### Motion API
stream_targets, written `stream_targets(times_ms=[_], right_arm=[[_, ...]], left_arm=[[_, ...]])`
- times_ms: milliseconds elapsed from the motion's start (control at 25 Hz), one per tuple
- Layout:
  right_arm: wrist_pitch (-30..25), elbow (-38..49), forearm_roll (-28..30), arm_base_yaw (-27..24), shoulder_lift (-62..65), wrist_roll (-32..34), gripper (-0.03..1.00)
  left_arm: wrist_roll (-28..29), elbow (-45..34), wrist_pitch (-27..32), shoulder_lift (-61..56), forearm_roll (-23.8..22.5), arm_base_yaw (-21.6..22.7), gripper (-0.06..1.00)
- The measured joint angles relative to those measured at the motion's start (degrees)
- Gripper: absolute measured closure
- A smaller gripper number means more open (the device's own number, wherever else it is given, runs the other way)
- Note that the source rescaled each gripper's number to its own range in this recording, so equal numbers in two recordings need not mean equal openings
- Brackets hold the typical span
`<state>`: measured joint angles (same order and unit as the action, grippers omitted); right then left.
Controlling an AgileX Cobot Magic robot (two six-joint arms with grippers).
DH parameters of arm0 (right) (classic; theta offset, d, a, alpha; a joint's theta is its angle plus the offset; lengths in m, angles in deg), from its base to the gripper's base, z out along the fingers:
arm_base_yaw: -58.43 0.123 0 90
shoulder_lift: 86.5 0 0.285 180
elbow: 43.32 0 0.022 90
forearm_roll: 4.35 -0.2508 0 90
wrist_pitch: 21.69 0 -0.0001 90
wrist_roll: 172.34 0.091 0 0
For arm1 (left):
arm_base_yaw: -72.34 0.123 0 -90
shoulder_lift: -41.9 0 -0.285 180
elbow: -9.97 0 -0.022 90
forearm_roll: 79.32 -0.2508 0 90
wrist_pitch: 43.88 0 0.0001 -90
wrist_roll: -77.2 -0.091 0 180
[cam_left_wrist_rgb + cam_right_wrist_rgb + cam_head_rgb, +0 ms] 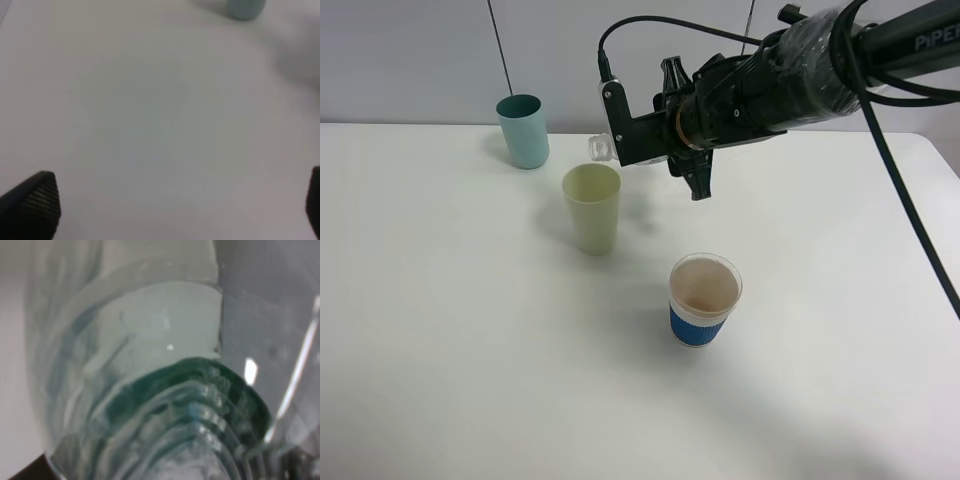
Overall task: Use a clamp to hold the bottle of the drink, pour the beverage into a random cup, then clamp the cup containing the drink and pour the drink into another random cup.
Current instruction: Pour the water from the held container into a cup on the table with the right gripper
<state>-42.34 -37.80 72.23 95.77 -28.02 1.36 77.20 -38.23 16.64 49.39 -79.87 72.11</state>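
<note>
Clear ribbed bottle [150,365] lies tipped between the right jaws, clamped on it; left jaws stand open.

Plenty of open table [440,340] left and front, but the teal cup [523,131], yellow-green cup [592,208] and blue-banded cup [704,300] stand in a diagonal, and the right arm [770,85] with its bottle [602,148] hangs over the back middle.

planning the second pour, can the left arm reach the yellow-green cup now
Probably, from the side: table left of the yellow-green cup is bare, though the bottle in the right gripper crowds its rim.
</note>
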Motion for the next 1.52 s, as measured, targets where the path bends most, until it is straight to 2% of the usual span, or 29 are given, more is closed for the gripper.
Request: stream_targets(times_ms=[280, 840, 1520], right_arm=[[-0.03, -0.34, 1.47, 0.00, 0.00, -0.47, 0.97], [-0.03, -0.34, 1.65, 0.00, 0.16, -7.30, 0.97], [-0.05, -0.34, 2.71, 0.00, 0.16, -11.31, 0.97]], left_arm=[[0.00, 0.00, 0.00, 0.00, 0.00, 0.00, -0.06], [0.00, 0.00, 0.00, 0.00, 0.00, 0.00, -0.06], [0.00, 0.00, 0.00, 0.00, 0.00, 0.00, -0.06]])
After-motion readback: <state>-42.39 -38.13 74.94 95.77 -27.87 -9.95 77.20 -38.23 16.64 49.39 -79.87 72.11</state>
